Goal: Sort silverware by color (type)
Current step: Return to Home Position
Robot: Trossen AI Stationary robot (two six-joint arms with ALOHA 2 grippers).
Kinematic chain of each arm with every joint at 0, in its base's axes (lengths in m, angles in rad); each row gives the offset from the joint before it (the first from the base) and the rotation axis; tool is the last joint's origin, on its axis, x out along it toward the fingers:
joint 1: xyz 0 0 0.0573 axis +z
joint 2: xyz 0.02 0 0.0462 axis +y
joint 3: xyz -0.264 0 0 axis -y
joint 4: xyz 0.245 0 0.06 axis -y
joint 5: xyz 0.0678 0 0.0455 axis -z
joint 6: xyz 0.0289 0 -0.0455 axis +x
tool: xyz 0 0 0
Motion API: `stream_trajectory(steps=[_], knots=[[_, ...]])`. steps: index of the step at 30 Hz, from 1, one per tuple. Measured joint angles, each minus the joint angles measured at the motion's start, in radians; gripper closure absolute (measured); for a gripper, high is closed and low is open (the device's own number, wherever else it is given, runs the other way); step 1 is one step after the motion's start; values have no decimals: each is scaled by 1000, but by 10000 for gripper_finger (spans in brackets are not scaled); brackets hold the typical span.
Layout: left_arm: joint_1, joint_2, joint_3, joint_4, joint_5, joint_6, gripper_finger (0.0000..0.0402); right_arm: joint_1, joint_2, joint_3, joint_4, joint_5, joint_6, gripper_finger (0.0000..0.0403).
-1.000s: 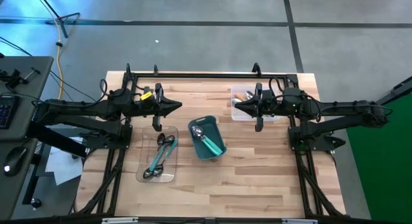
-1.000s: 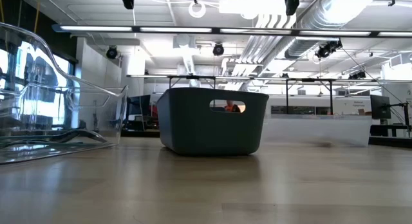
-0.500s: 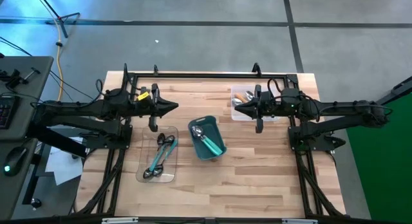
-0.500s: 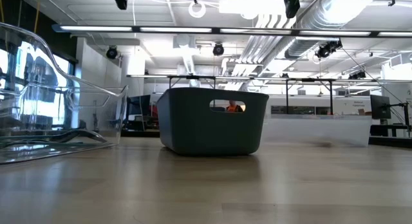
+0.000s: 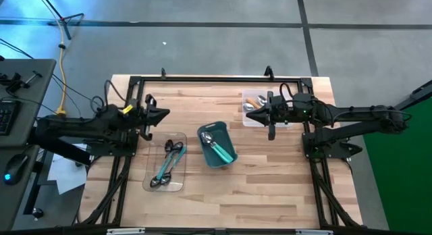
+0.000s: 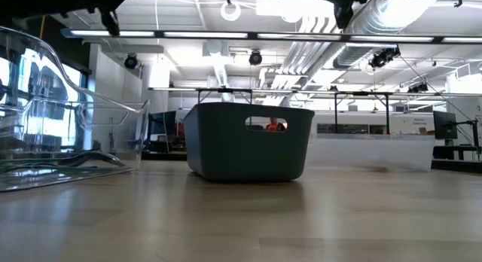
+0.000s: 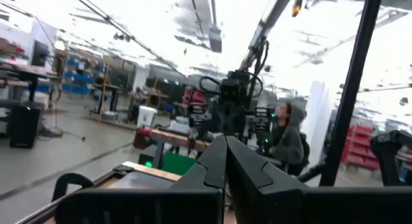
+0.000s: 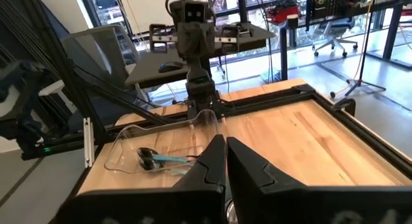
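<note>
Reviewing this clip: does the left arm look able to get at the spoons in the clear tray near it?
Probably yes. The left gripper hangs shut close by the clear tray, nothing stands between them, and the spoons lie uncovered in the open-topped tray.

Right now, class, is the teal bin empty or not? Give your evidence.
Not empty: the high view shows a teal-handled spoon lying inside the bin.

Grey concrete floor (image 5: 216,39) — bright strip lights (image 6: 188,34) and exposed ducts (image 6: 376,13) overhead, desks (image 8: 248,32) beyond
</note>
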Motion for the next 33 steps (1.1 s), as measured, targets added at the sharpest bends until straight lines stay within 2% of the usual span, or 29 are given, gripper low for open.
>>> stream_trajectory(steps=[11,23,28,33], knots=[[0,-257,-218,23,-39,-71,402,0,0,0,-3,0,23,403],[0,-382,-219,-63,-27,-28,402,-5,0,0,-27,0,52,403],[0,-407,-220,-216,-22,-38,402,-5,0,0,-27,-5,71,403],[0,-423,-220,-323,14,-52,402,-5,-1,0,-27,-57,112,403]])
